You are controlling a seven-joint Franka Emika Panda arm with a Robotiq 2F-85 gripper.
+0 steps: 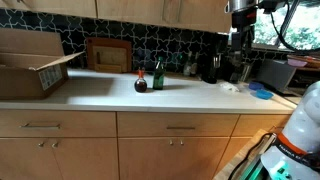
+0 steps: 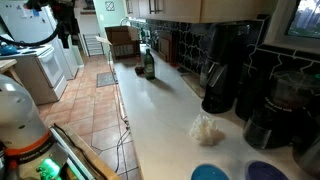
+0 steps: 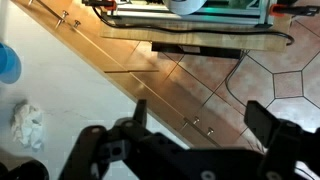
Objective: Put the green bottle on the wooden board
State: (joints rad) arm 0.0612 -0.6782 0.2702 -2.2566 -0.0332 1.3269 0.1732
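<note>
At the far left of the counter [image 1: 100, 98] sat an open cardboard box [image 1: 35, 65], flaps up; its inside could not be made out from that angle. Next came the board [image 1: 108, 55], standing on edge against the tiled backsplash. Right of it a squat red-capped bottle [image 1: 141, 84] stood upright, and just beside that the green bottle [image 1: 157, 75], upright on the bare counter, off the board; it was seen again in an exterior view [image 2: 149, 62]. Farther right stood a coffee maker [image 2: 222, 70], then a crumpled rag [image 3: 28, 125] and a blue round piece [image 1: 260, 92] near the counter's end.

The counter between bottles and front edge lay open. The gripper [image 3: 200, 130] hung above that front edge, floor tiles beneath it, jaws spread wide with nothing between them, well apart from the green bottle.
</note>
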